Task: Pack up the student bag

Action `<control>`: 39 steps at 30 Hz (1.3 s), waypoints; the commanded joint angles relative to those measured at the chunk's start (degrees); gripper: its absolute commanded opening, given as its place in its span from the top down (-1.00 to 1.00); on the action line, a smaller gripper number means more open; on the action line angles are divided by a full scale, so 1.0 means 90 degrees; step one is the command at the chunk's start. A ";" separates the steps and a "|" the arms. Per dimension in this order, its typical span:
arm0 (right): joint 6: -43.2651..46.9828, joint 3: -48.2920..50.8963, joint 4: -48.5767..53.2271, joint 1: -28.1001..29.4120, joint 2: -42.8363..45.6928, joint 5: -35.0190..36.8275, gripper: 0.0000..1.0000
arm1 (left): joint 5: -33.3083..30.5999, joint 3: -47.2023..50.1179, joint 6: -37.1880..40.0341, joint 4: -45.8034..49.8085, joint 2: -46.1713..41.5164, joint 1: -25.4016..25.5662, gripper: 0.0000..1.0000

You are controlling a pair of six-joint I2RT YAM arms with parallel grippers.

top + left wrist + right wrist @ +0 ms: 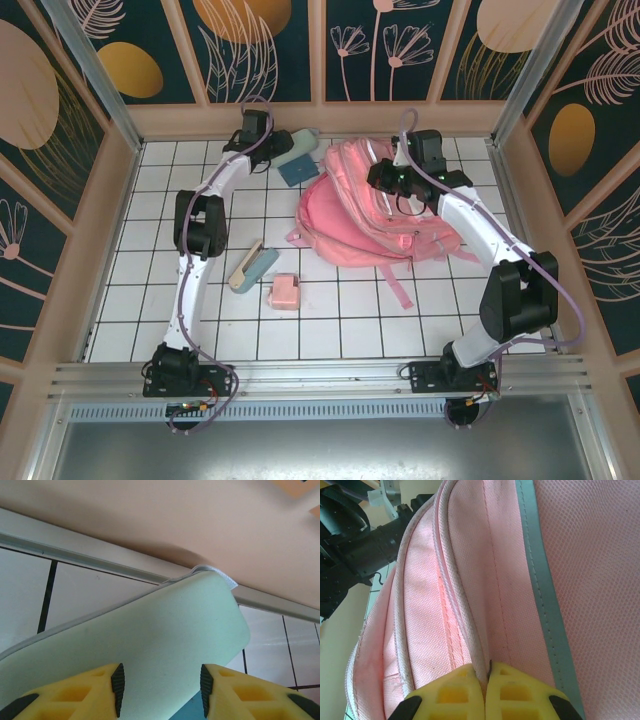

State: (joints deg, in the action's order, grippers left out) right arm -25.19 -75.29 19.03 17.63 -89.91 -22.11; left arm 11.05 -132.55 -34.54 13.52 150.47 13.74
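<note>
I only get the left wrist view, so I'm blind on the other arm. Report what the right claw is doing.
Observer: The right claw is shut on a piped seam of the pink backpack.
Operator: Give me the bag's position relative to my pouch.
Observer: It lies close to the right of the pale green pouch.
Operator: List what sits unpacked nearer the arm bases.
Observer: A small pink box and a long teal-and-tan item, side by side.
</note>
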 commanded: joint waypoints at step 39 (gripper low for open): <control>0.0163 -0.0492 -0.0254 -0.0055 -0.0076 -0.0580 1.00 | -0.1641 0.5803 0.2572 0.0726 -0.4338 -0.0023 -0.97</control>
State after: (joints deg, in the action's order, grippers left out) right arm -23.07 -76.88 18.83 17.63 -93.45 -26.33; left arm -1.17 -79.53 -19.90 16.51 108.60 13.50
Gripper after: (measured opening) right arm 0.069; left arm 0.978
